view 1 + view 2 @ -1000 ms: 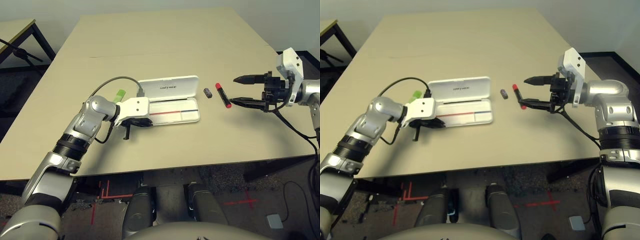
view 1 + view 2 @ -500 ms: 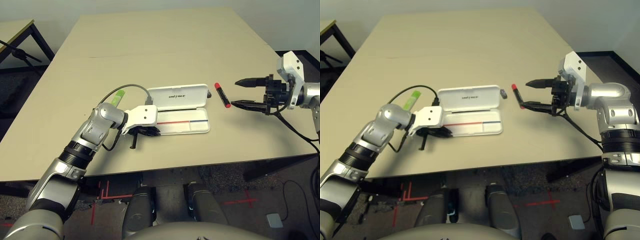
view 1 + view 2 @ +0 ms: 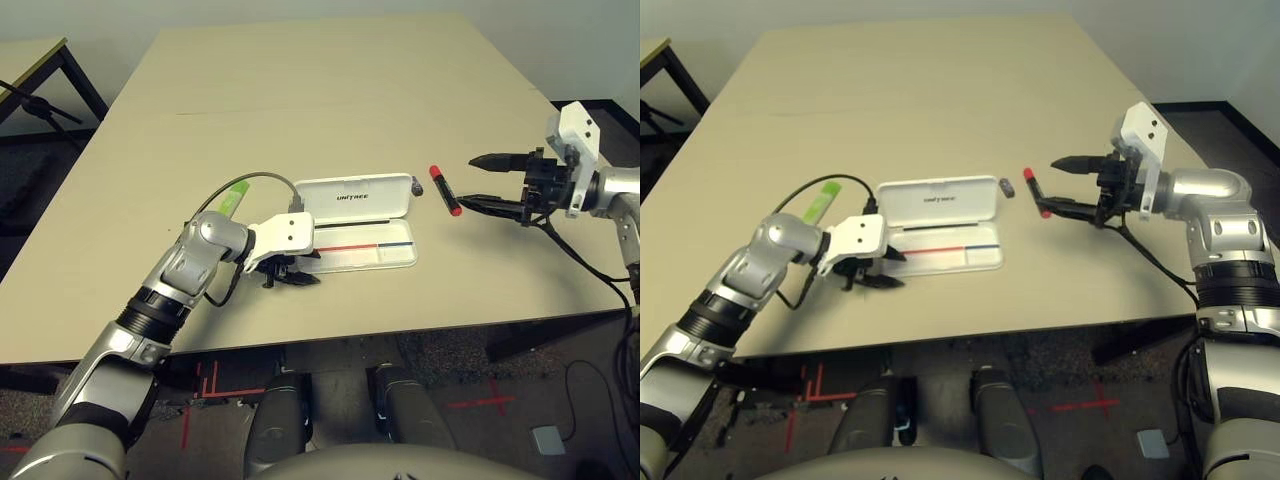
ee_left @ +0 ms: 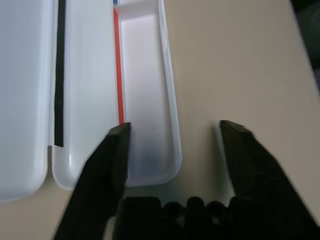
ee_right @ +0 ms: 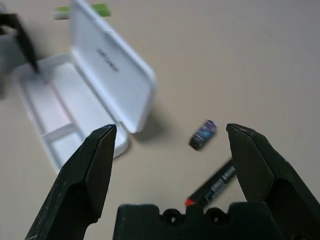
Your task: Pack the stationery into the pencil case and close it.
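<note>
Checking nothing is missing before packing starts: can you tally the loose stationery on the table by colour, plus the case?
Red marker: 1
Light-green stick: 1
Dark grey-purple piece: 1
White pencil case, lid open: 1
Total: 4 things, none of the stationery inside the case yet.

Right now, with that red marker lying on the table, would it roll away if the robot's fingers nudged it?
Probably, yes. The red marker looks round and smooth, lying flat on the bare table, so a sideways nudge could set it rolling. It looks rigid and thin, likely light, so it shouldn't bend. The open right gripper would do better closing across its width than pushing it.
</note>
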`<state>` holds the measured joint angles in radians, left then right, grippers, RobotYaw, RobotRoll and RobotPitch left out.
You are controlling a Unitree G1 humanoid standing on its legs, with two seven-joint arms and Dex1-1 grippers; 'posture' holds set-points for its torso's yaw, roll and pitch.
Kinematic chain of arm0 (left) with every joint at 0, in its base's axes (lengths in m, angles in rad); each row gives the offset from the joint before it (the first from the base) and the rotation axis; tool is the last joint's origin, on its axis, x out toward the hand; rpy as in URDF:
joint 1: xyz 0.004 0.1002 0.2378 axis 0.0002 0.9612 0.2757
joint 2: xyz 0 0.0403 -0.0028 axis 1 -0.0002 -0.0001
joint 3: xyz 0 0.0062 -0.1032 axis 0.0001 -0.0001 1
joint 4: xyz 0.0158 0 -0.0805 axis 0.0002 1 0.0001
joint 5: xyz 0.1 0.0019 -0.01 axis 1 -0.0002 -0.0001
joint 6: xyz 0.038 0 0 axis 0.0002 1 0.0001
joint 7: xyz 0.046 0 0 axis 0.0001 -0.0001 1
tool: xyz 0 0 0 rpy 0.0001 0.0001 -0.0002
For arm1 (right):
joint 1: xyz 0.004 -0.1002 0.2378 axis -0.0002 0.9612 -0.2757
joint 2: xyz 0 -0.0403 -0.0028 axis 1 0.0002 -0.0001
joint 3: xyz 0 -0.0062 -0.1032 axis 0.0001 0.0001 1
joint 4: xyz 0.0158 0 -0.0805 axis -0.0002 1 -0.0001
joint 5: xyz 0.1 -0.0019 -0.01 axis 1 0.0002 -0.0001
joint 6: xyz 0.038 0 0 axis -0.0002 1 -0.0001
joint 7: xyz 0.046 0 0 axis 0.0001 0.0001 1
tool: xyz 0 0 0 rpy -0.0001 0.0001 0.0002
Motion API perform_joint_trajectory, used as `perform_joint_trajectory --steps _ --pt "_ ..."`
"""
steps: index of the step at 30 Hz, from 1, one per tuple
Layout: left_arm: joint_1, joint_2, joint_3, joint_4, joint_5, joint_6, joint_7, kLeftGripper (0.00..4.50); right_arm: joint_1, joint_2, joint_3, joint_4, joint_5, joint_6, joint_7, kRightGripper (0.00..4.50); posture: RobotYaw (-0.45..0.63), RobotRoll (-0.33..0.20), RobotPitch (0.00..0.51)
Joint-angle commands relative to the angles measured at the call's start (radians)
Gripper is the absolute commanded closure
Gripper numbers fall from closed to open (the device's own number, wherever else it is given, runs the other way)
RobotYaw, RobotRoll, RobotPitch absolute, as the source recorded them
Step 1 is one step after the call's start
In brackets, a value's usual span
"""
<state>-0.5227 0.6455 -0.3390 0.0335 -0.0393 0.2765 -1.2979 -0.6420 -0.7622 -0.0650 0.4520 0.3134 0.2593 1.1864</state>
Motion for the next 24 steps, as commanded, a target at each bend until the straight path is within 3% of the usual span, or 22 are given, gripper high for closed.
perform_joint_trajectory --steps 1,7,13,24 --pt "0.02 0.033 0.064 -0.055 -0.089 0.026 -0.036 0.04 -0.012 0.026 -0.047 0.052 -0.012 0.056 -0.134 0.0 -0.05 0.0 0.121" --pt "0.029 0.067 0.179 -0.075 -0.223 0.096 -0.049 0.04 0.004 0.075 -0.051 0.056 -0.045 0.102 -0.315 0.0 -0.05 0.0 0.124" --pt "0.004 0.079 0.25 -0.009 -0.267 0.104 -0.015 0.04 -0.051 0.189 -0.074 0.134 -0.076 0.21 -0.57 0.0 -0.04 0.0 0.123" --pt "0.008 0.083 0.274 0.015 -0.275 0.089 0.012 0.04 -0.163 0.292 -0.036 0.314 -0.143 0.263 -0.691 0.0 -0.02 0.0 0.129"
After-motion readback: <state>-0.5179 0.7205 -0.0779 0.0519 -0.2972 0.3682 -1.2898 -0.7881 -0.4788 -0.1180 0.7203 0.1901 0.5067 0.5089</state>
